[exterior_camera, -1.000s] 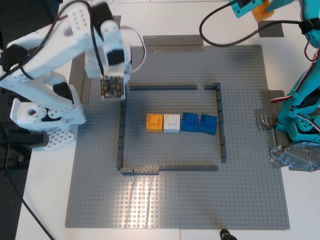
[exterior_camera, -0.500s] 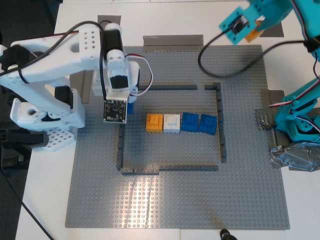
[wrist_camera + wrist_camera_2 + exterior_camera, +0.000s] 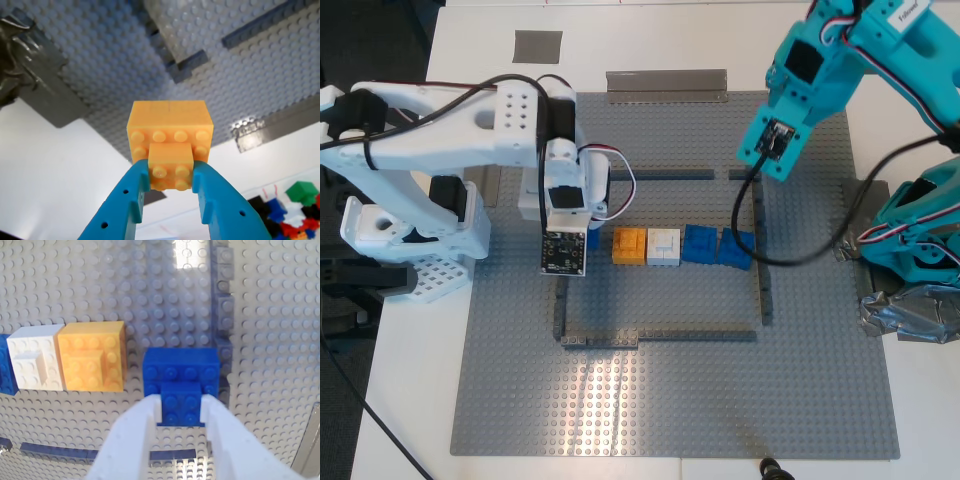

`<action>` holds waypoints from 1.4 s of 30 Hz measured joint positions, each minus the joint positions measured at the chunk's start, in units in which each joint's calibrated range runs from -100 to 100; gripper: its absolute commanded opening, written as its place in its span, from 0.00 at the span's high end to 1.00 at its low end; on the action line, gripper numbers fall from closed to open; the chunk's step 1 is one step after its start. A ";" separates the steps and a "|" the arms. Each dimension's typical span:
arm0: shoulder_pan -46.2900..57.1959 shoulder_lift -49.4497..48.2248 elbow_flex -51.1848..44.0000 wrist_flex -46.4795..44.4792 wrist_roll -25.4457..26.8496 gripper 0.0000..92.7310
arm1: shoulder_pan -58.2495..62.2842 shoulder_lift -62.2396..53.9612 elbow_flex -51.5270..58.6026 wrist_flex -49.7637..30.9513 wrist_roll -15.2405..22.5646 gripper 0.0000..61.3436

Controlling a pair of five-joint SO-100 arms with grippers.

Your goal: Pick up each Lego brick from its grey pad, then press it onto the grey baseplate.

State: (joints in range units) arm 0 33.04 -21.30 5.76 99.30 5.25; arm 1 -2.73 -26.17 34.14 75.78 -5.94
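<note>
In the exterior view, the grey pad (image 3: 537,45) at the far left lies bare. The white arm, which a second ago hung over the upper-left corner of the dark frame (image 3: 660,335), has come down inside it. My second end effector (image 3: 181,410) is closed on the raised block of the blue brick (image 3: 181,372). It holds the brick low over the grey baseplate (image 3: 670,400), just beside the placed orange brick (image 3: 629,245) that starts the row. I cannot tell whether its studs have engaged yet. The white brick (image 3: 663,245) and two placed blue bricks (image 3: 718,246) come next in that row. Further right, the teal arm has swung in from beyond the surface's far corner and now hangs over the frame's upper-right corner. My first end effector (image 3: 171,172) is clamped on the carried orange brick (image 3: 170,135), well above the plate. Both picks look done, and I judge the pressing down is what remains, the blue brick first.
</note>
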 measured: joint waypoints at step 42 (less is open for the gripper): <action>-37.74 8.62 -1.17 -6.17 -9.56 1.00 | 3.73 2.94 6.19 -10.62 2.74 0.87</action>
State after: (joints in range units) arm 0 -4.70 -12.68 4.59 93.13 -4.31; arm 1 1.00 -23.23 40.33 65.16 -3.20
